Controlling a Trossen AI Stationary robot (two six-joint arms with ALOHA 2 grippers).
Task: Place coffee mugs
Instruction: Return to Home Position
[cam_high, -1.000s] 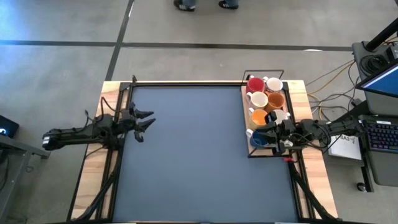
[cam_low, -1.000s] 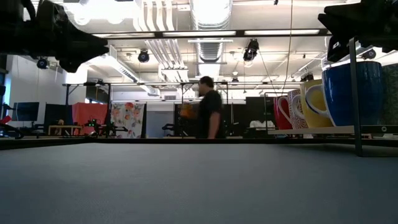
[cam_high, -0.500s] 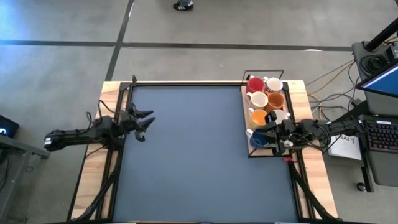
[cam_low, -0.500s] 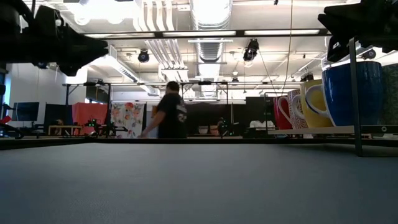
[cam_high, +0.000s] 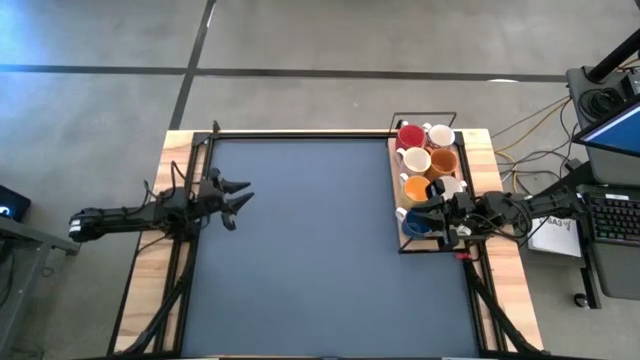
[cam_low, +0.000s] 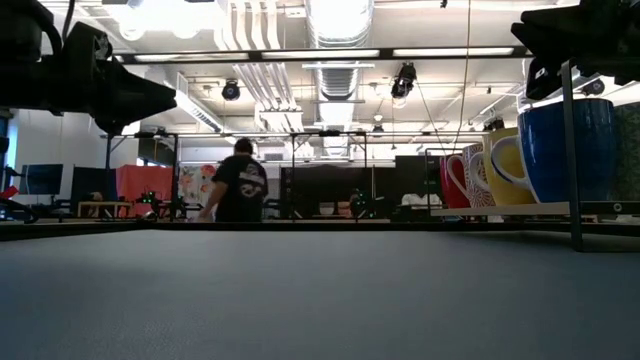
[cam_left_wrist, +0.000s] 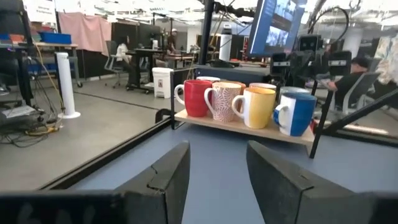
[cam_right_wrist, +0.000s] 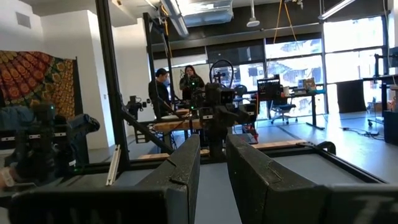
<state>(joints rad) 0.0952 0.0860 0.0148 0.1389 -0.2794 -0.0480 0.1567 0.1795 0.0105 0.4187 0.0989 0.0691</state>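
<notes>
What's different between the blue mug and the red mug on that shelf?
Colour first: the blue mug is deep blue, the red mug bright red. The blue mug stands at the end of the shelf right beside the right gripper; the red mug stands at the opposite end, clear of it. The left gripper hangs far from both. Both mugs stand upright.

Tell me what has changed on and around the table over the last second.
The left gripper, open and empty, shifted only slightly, dipping a little in the low view. Beyond the table, a person walked from the middle toward the left of the low view. The right gripper stayed open over the blue mug, and the mugs stayed on the shelf.
</notes>
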